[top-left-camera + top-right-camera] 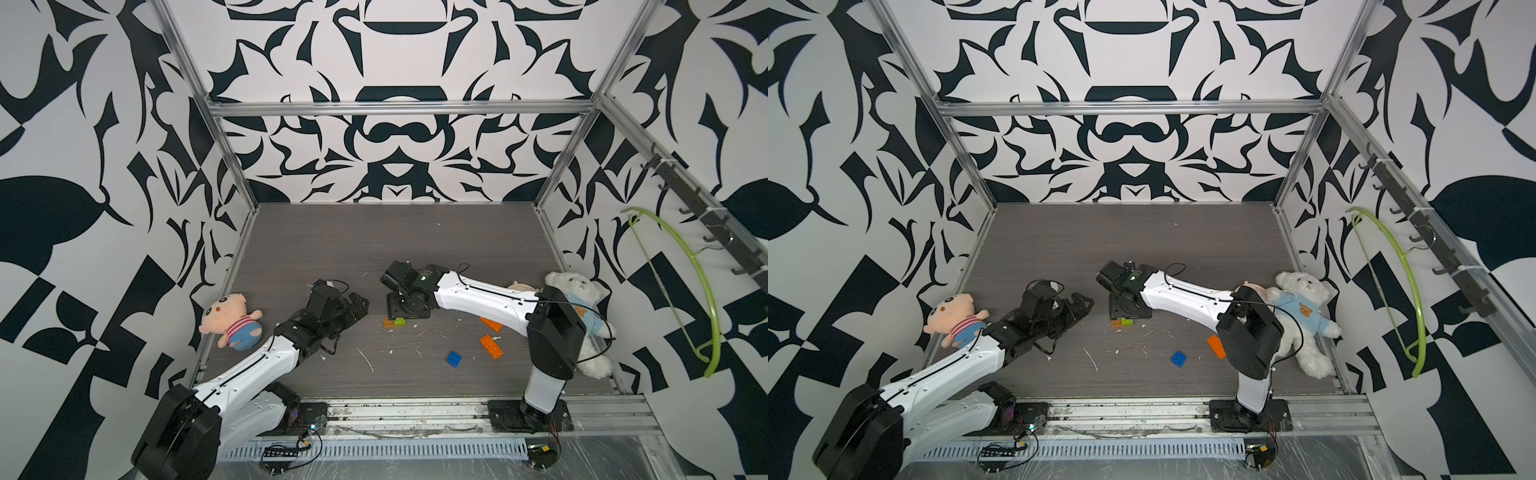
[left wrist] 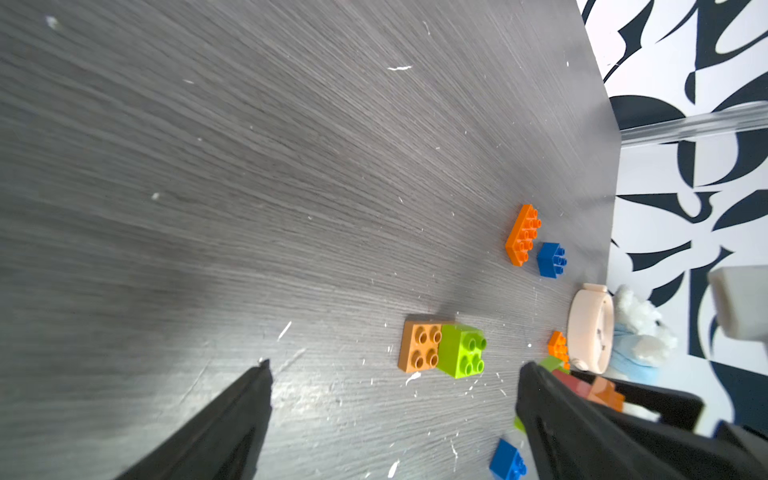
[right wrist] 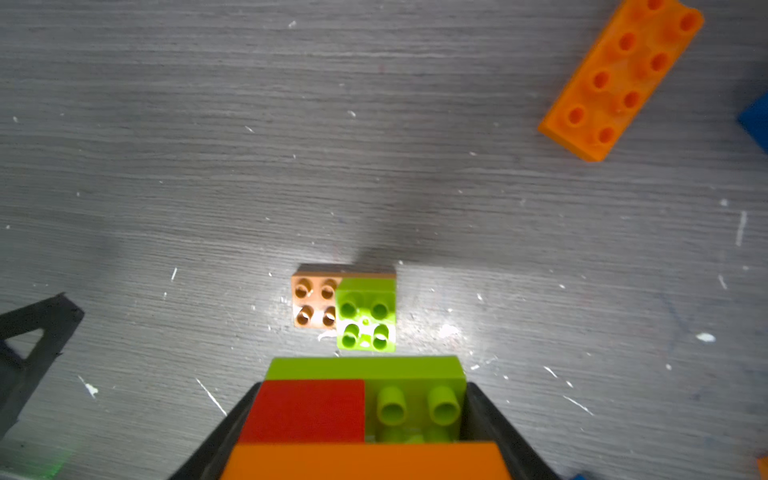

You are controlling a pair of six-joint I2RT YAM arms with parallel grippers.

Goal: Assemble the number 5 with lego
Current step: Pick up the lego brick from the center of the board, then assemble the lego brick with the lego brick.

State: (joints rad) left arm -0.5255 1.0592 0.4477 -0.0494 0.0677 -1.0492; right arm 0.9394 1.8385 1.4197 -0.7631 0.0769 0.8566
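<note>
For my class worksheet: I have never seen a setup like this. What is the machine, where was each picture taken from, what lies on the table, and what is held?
It is a robot with two arms at the edge of a grey table, each ending in a two-fingered gripper. Two pictures look down from overhead; two come from cameras on the wrists. The left gripper is open and empty. The right gripper holds a lego assembly of lime green, red and orange bricks. Close by, a lime green brick sits on a pale orange brick. An orange oblong brick, a second orange brick and a blue brick lie loose. A striped plush doll and a white teddy bear lie at the sides.
</note>
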